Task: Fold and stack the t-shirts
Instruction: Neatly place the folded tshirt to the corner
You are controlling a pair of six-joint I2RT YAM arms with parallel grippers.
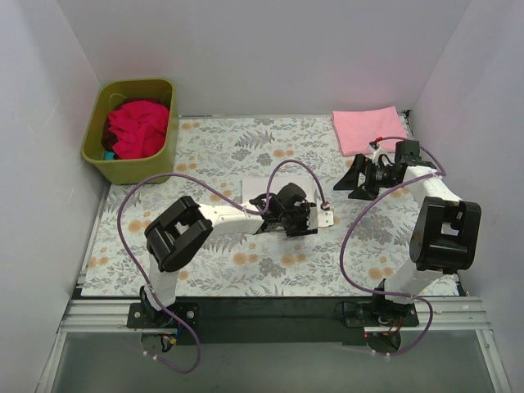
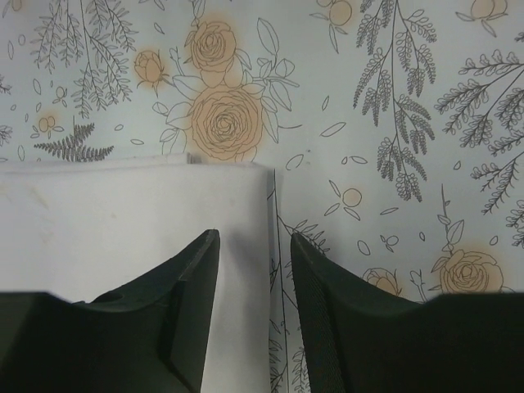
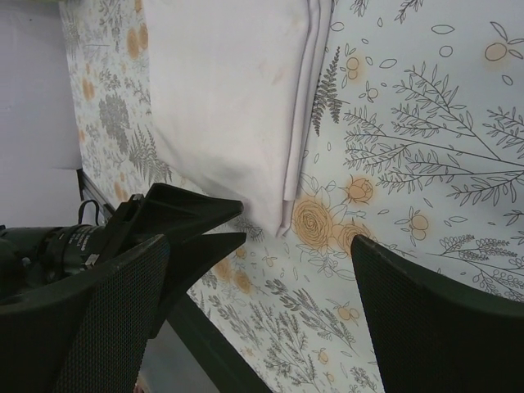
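Left gripper (image 2: 254, 246) narrowly parted, straddling the right edge of the folded white t-shirt (image 2: 123, 213); contact unclear. Right gripper (image 3: 260, 241) spread wide, empty, over the floral sheet (image 3: 426, 123) near that shirt. Top view: left arm (image 1: 229, 214) hides most of it. Folded pink t-shirt (image 1: 367, 129) far right; red t-shirts (image 1: 135, 129) bunched in olive tub (image 1: 92, 151).

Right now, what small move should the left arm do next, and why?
Probably lower the left gripper and shut its jaws on the edge of the white shirt: the jaws stand open astride that edge, and it lies apart from the pink shirt.
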